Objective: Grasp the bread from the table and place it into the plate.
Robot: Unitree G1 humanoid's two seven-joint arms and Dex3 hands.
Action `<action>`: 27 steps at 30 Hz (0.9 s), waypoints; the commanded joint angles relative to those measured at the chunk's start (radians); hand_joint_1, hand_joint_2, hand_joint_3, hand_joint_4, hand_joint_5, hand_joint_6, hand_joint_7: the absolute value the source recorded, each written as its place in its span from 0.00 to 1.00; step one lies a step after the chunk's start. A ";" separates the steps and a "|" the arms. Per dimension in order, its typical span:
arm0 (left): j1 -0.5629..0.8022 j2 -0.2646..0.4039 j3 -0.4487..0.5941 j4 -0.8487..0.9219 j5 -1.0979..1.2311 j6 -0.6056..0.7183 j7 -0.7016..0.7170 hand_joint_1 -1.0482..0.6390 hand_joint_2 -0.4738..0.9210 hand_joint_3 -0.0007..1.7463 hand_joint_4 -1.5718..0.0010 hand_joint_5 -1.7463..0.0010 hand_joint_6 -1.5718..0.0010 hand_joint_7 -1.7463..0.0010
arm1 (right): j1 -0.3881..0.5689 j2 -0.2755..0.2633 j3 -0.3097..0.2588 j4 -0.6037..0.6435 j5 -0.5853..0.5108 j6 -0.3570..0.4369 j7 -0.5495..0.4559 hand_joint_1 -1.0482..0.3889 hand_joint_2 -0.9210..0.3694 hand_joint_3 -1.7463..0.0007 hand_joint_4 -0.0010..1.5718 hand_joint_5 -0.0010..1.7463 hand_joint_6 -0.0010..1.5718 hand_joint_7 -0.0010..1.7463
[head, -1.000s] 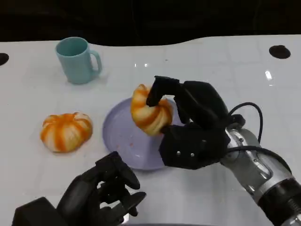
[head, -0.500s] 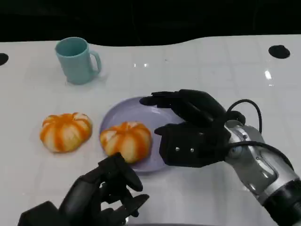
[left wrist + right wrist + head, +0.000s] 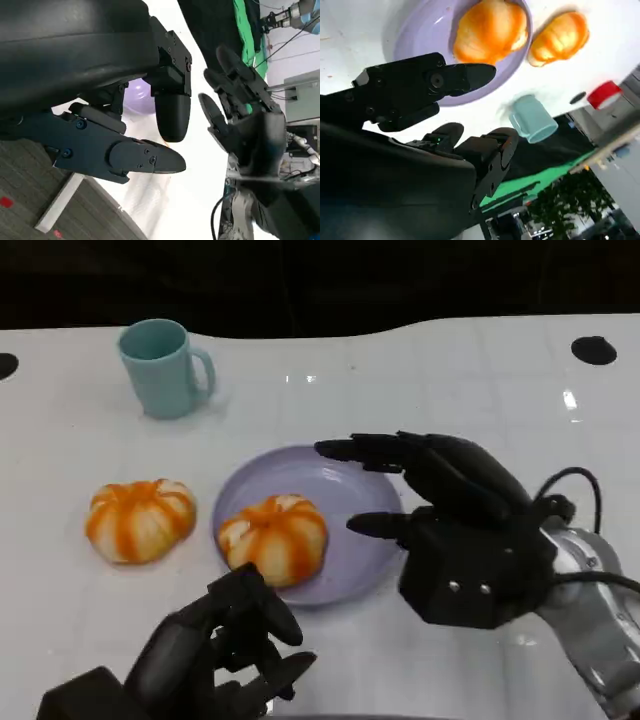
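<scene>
My right hand hangs over the near right edge of the plate; its fingers are spread apart and hold nothing. The fingertips reach over the far rim of the plate without touching the bread. Just beyond my fingers, toward my left side, the bread lies in the plate, on the part nearest to my left hand, and it rests on its flat side with the orange stripes up. In the right wrist view I see the same bread inside the purple plate, apart from my fingers.

My left hand is low at the near edge of the worktop, with the fingers curled in on nothing. Farther out, beside the plate, a second bread lies on the worktop. A light blue mug stands beyond it, well apart from both hands.
</scene>
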 commanded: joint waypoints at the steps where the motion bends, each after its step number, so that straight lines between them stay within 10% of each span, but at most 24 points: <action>1: 0.002 0.011 0.005 -0.001 -0.011 0.003 0.001 0.34 1.00 0.13 0.58 0.00 0.75 0.02 | 0.090 -0.031 -0.057 -0.076 0.094 -0.076 0.012 0.43 0.00 0.89 0.19 0.43 0.36 0.02; 13: -0.001 0.015 0.012 0.006 -0.005 -0.001 0.006 0.34 1.00 0.13 0.59 0.00 0.75 0.02 | 0.315 -0.019 -0.174 -0.170 0.408 -0.211 0.077 0.58 0.01 0.86 0.31 0.63 0.53 0.16; 21: -0.007 0.015 0.014 0.025 0.001 -0.025 0.007 0.33 1.00 0.13 0.60 0.00 0.75 0.01 | 0.450 -0.039 -0.216 -0.233 0.466 -0.256 0.108 0.62 0.34 0.36 0.43 0.81 0.48 0.65; 27: -0.009 0.015 0.014 0.024 -0.004 -0.019 0.006 0.33 1.00 0.13 0.60 0.00 0.75 0.01 | 0.520 -0.064 -0.237 -0.252 0.443 -0.297 0.121 0.63 0.42 0.27 0.48 0.92 0.49 0.74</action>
